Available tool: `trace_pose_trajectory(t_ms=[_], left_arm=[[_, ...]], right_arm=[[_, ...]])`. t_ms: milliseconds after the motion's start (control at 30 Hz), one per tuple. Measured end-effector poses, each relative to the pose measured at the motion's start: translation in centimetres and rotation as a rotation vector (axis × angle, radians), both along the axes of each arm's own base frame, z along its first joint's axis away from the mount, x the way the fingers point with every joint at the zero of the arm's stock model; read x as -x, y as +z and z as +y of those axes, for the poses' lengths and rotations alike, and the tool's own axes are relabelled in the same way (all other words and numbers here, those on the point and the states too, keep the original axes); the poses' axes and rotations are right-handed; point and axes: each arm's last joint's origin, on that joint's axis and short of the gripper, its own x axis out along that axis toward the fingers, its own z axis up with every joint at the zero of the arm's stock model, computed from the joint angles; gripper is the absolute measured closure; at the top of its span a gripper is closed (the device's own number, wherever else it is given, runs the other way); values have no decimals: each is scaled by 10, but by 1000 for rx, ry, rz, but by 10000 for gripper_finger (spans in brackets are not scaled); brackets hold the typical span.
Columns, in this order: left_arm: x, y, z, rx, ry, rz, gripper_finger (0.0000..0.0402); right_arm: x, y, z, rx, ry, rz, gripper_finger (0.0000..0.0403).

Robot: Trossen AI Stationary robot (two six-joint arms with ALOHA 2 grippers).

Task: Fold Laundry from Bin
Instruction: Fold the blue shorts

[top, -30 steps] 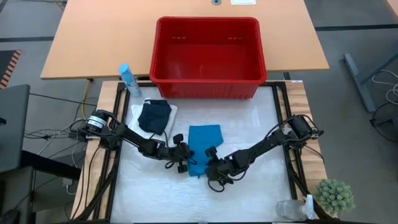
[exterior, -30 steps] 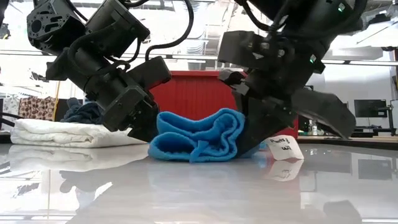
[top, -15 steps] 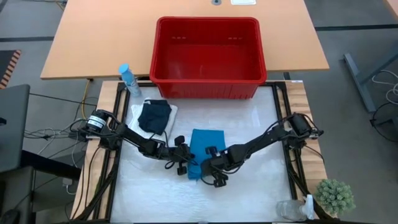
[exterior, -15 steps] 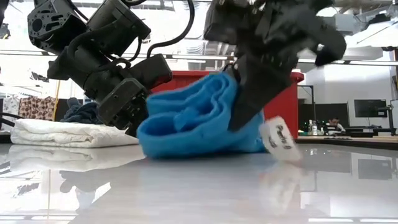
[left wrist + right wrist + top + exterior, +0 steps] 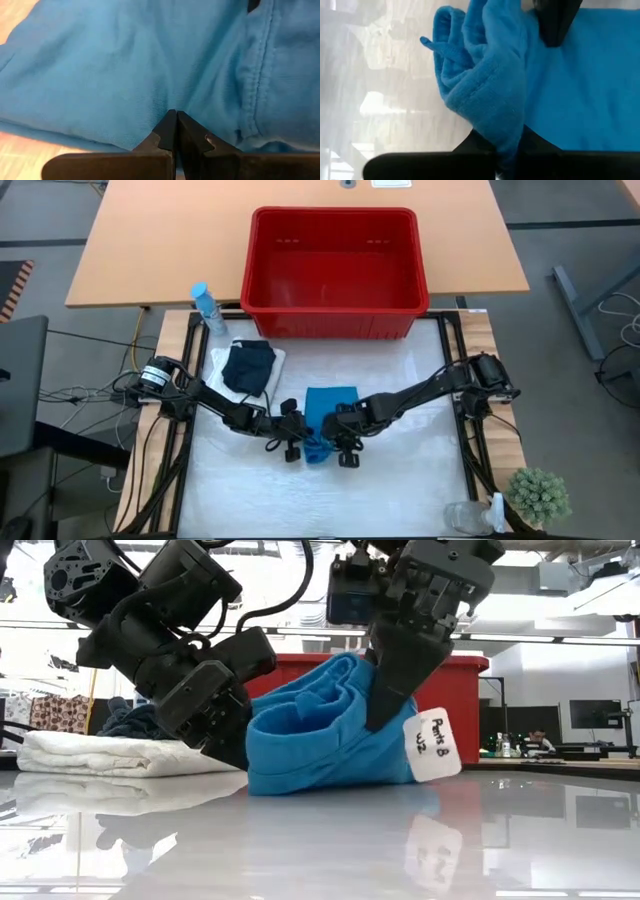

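white table point(image 5: 400, 480) carries teal cloth point(image 5: 328, 405), folded white-and-navy stack point(image 5: 248, 368).

Overhead, table-level, two close wrist views

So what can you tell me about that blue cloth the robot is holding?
The blue cloth is soft and fleecy-looking, bright blue, partly folded into a bunched heap on the shiny white table, in front of the red bin. A white tag with handwriting hangs from it. The right gripper is shut on a lifted fold, pulling it over, and the left gripper is shut and pressed against its other side.
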Motion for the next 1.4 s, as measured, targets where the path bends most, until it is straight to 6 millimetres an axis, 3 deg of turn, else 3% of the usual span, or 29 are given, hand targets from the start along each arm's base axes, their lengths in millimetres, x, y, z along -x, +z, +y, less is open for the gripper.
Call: trace_pose_trajectory(t_ms=[333,867,1400], left_arm=[[2,0,-8,9,-21,-2,401],[2,0,-10,43,-4,-2,401],[0,4,-12,240,32,-20,401]], right_arm=[[4,14,-17,-46,-62,5,367],[-2,11,-62,-147,-302,12,367],[2,9,-73,-168,-394,74,367]])
